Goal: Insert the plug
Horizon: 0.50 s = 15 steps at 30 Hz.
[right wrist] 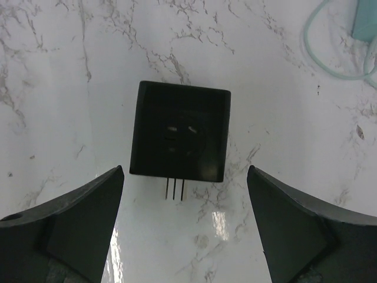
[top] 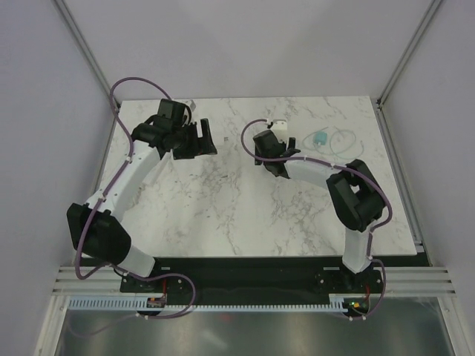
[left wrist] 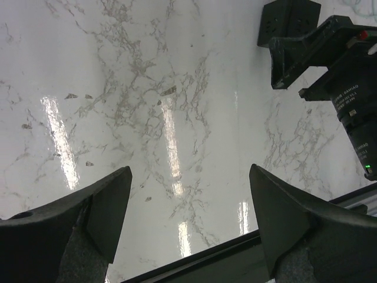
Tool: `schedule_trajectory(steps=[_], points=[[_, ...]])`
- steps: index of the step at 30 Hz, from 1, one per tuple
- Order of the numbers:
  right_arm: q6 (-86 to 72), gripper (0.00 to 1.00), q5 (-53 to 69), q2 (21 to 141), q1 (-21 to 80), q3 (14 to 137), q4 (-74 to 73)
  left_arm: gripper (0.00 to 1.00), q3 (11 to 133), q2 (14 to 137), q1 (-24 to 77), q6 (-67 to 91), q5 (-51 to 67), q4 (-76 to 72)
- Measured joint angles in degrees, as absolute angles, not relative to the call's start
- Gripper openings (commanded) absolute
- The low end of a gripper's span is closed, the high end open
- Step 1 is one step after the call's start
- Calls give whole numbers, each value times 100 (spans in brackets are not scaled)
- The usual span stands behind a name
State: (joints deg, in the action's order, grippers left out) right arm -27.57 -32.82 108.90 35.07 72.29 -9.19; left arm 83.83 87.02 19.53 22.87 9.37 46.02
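A black socket cube (right wrist: 179, 131) lies on the marble table, its holed face towards the right wrist camera and three thin pins sticking out of its near edge. My right gripper (right wrist: 184, 197) is open and empty, its fingers wide apart just short of the cube. The cube also shows at the top right of the left wrist view (left wrist: 288, 20). A teal plug (top: 320, 138) with a pale coiled cable (top: 345, 141) lies to the right of my right gripper (top: 263, 148), and its edge shows in the right wrist view (right wrist: 366, 20). My left gripper (top: 202, 141) is open and empty above bare marble (left wrist: 189, 177).
The marble table (top: 223, 208) ends at a black strip at its near edge (left wrist: 194, 259). The right arm's wrist (left wrist: 347, 88) fills the right side of the left wrist view. Grey walls and metal posts enclose the table.
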Motion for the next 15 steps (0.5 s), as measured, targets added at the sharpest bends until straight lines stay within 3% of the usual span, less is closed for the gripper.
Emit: schedule_trajectory(steps=[8, 13, 15], points=[[-2364, 93, -4191, 11806, 3597, 7848, -812, 88, 8016, 8414, 1850, 2287, 1151, 4493], [-2097, 87, -4445, 12167, 3616, 7940, -596, 87, 7988, 8191, 1850, 2290, 1280, 4421], [-1916, 80, -4475, 12189, 3623, 7940, -475, 87, 7988, 8169, 1848, 2287, 1347, 4390]])
